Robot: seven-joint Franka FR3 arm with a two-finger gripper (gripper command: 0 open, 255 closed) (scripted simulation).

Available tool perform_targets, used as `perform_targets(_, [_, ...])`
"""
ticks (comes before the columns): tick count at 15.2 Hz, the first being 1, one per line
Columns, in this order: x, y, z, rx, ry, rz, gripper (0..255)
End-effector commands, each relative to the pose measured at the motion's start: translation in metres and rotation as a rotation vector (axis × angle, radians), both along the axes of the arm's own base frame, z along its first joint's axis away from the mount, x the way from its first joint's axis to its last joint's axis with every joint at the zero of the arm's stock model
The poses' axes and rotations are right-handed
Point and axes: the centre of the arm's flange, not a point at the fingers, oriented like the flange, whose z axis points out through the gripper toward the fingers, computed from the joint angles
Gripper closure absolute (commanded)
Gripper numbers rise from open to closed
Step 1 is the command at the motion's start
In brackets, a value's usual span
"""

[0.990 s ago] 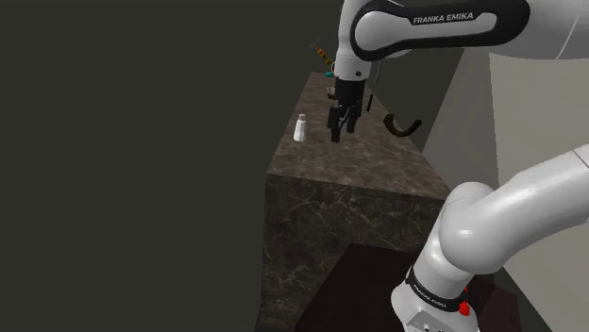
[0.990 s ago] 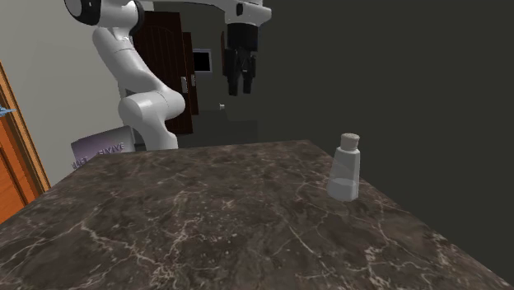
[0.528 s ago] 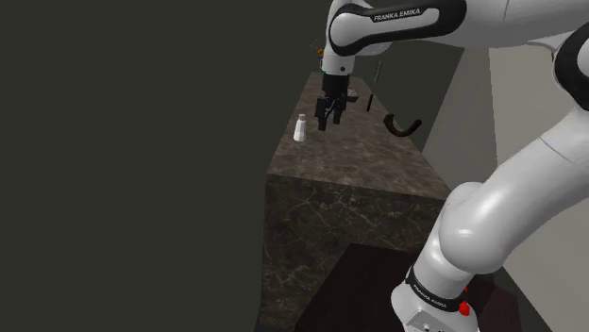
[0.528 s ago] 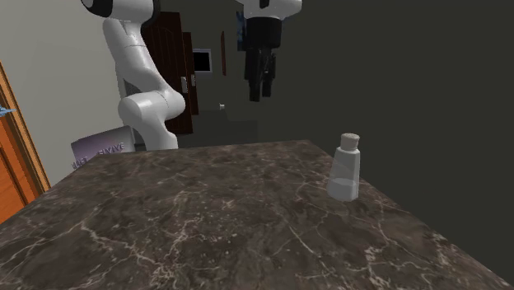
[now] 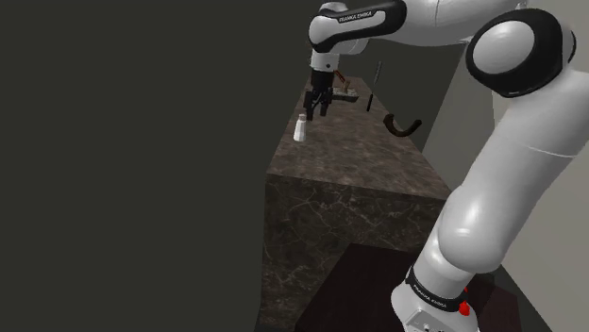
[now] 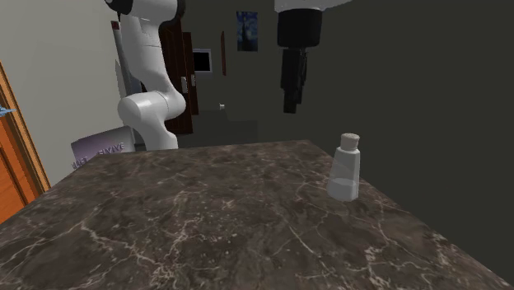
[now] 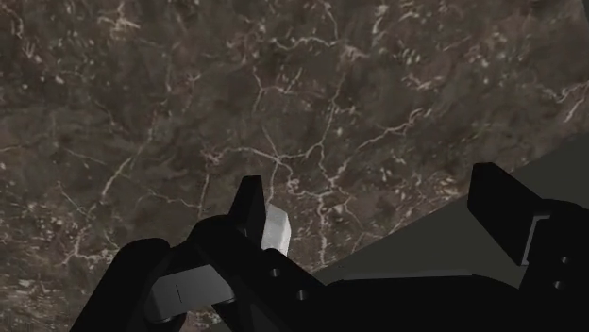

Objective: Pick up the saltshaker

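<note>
Now: open gripper (image 5: pixel 316 106) in the air, saltshaker (image 5: pixel 300 129) below and to one side of it.
Its two black fingers (image 7: pixel 250 203) stand wide apart and hold nothing. The pale saltshaker (image 6: pixel 346 169) stands upright on the dark veined counter (image 6: pixel 206 214), near the counter's edge, lower than the gripper (image 6: pixel 291 103) and apart from it; in the wrist view it peeks out just beside one finger.
</note>
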Motion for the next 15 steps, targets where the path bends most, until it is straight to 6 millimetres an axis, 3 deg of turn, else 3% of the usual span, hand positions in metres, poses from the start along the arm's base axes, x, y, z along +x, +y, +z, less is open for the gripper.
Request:
perform_targets(1, [0.021,-0.017,-0.002,0.009,-0.006,0.006,0])
perform_targets(8, [0.095,-0.074,-0.007,0.041,-0.027,0.02,0])
perform_targets(15, [0.098,-0.076,-0.039,0.043,-0.028,0.021,0])
